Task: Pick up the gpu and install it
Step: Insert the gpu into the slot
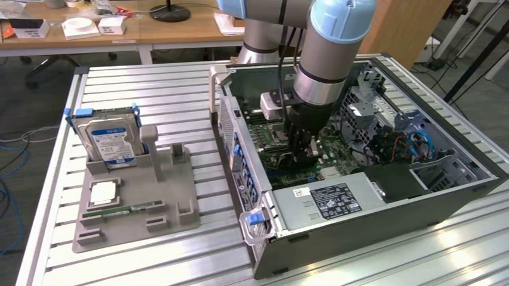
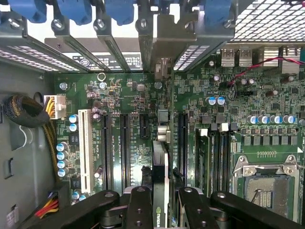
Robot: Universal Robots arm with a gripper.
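Observation:
The gpu is seen edge-on in the wrist view as a thin black card. Its silver bracket stands against the case's rear slot openings. My gripper is opening around the card, with a black finger on each side of it. The card stands upright over the green motherboard, in line with a long black expansion slot. In the exterior view my gripper reaches down into the open computer case, low over the motherboard.
A grey fixture on the table beside the case holds a hard drive, a processor chip and a green memory stick. Inside the case are the power supply, blue cables, a white slot and the CPU socket.

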